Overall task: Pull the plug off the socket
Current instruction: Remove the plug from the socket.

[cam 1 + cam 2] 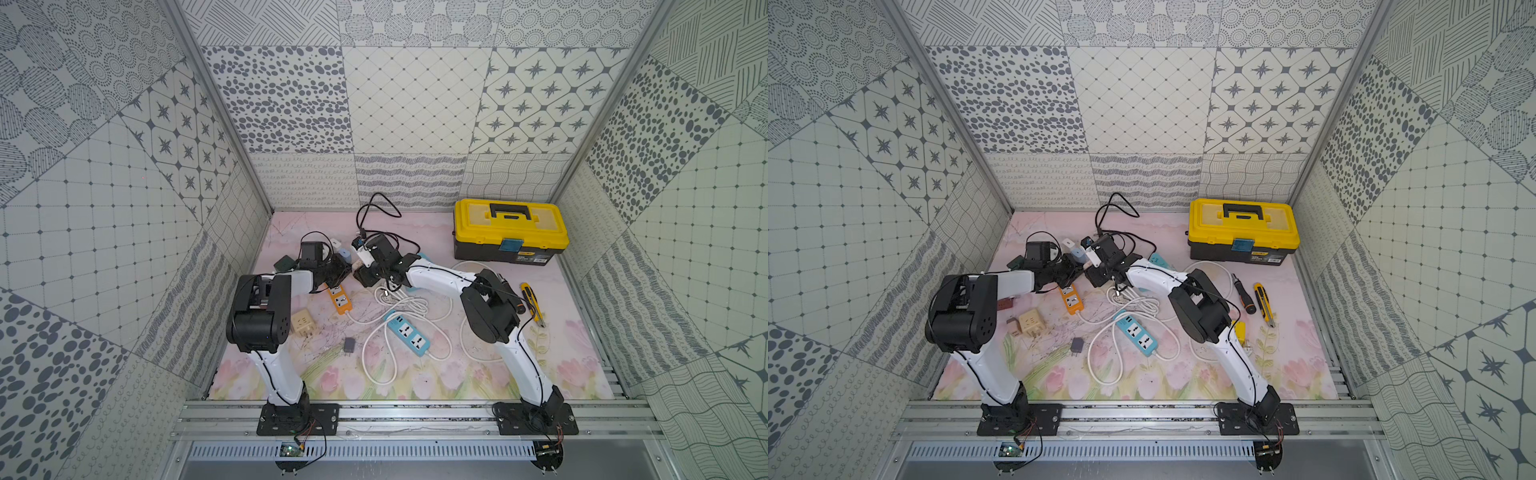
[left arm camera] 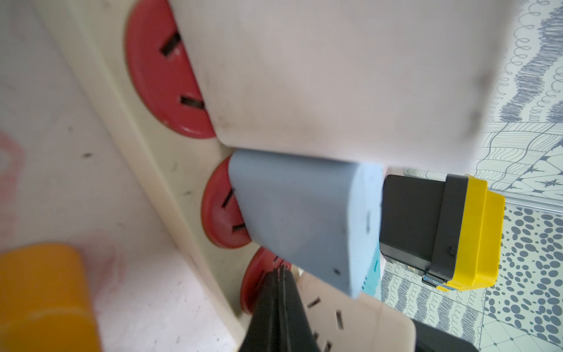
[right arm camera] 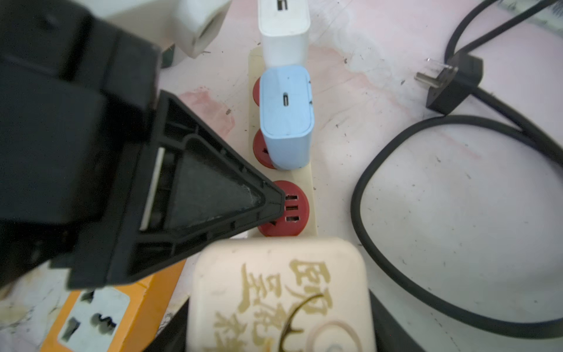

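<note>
Status: my left gripper (image 3: 278, 202) is fully closed with nothing between the fingers, tips down on the cream strip (image 3: 300, 175) at the edge of its USB face. My right gripper (image 3: 280, 323) is partly open and clamped on one cream plug (image 3: 274, 268) with gold lettering, at the strip's USB end. Can't tell whether its pins are clear of the strip. Count on the strip: three red socket faces (image 2: 164, 76) showing, two adapters plugged in: one white adapter (image 3: 285, 27) at the far end, then one blue adapter (image 3: 286, 115) next along toward the USB end. Off the strip: one orange strip (image 1: 340, 298) just beside the USB end, one blue strip (image 1: 408, 337) further out past that. One black plug (image 3: 451, 82) with cable lies near the strip on the side away from my left gripper. One loose white charger (image 3: 201, 30) sits on the opposite side by the far end. One yellow toolbox (image 1: 510, 230) and one utility knife (image 1: 532, 305) are well apart from the strip.
</note>
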You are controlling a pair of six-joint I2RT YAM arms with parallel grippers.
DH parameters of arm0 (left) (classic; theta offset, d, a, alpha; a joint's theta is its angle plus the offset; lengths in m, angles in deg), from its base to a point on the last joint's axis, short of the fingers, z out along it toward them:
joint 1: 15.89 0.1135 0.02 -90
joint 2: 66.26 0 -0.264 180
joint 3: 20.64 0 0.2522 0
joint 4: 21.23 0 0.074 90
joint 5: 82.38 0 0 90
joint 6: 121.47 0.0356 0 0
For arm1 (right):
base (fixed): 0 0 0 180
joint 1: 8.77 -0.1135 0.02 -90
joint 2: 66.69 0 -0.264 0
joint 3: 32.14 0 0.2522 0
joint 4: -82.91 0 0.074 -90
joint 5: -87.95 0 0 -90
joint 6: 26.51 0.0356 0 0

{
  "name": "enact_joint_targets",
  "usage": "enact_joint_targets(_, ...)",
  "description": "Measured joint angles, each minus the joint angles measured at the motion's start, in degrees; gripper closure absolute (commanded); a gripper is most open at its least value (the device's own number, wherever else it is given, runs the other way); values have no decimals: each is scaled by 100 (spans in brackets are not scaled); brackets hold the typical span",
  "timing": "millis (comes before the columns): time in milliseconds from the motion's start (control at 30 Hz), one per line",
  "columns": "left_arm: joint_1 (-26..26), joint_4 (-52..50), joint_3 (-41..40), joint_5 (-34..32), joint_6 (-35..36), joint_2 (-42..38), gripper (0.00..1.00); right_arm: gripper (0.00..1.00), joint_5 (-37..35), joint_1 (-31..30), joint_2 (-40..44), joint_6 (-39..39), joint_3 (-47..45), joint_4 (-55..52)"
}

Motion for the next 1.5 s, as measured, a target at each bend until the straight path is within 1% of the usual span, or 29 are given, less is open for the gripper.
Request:
enact_joint_targets(100, -7, 35, 2, 98, -17, 2, 100, 100, 352, 111, 0, 415, 107, -260)
enact_joint_targets(167, -9, 17, 4, 155, -24, 2, 100, 100, 334, 72, 2, 444, 214, -514)
enact_joint_targets(267, -4, -61, 2, 168, -68, 2, 100, 100, -63, -105, 0, 234, 306, -743)
enact_joint_targets(400, 0, -92, -2, 173, -127, -2, 100, 100, -737, -361, 4, -273, 315, -782)
enact_joint_targets(500, 2, -111, 13, 181, -155, -2, 100, 100, -962, -437, 4, -352, 378, -879)
enact_joint_targets(600, 0, -131, 22, 177, -177, 0, 100, 100, -737, -304, 4, -55, 398, -933)
enact_joint_targets(700, -4, -179, 59, 179, -216, 15, 100, 100, -289, -118, 4, 361, 393, -931)
enact_joint_targets(800, -9, -192, 92, 199, -240, 31, 100, 100, -68, -87, 4, 461, 391, -922)
enact_joint_targets(867, -9, -208, 92, 199, -262, 33, 100, 100, -131, -144, 39, 280, 313, -839)
enact_joint_targets(1033, -4, -221, 81, 212, -267, 24, 100, 100, -887, -448, 101, -435, 199, -754)
enact_joint_targets(1133, 0, -219, 63, 221, -267, 4, 100, 100, -1027, -487, 101, -516, 269, -861)
enact_joint_targets(1200, -4, -216, 39, 221, -267, -9, 100, 100, -848, -380, 101, -337, 343, -1069)
enact_joint_targets(1267, -13, -197, 7, 225, -269, -20, 100, 100, -461, -208, 101, 68, 402, -1233)
enact_joint_targets(1367, -28, -109, -15, 243, -267, -26, 100, 100, 114, 28, 101, 466, 492, -1384)
enact_joint_targets(1433, -35, -42, -24, 310, -269, -42, 100, 100, 256, 61, 101, 544, 686, -1696)
enact_joint_targets(1500, -35, 11, -37, 409, -282, -63, 100, 100, 227, 52, 101, 533, 870, -1943)
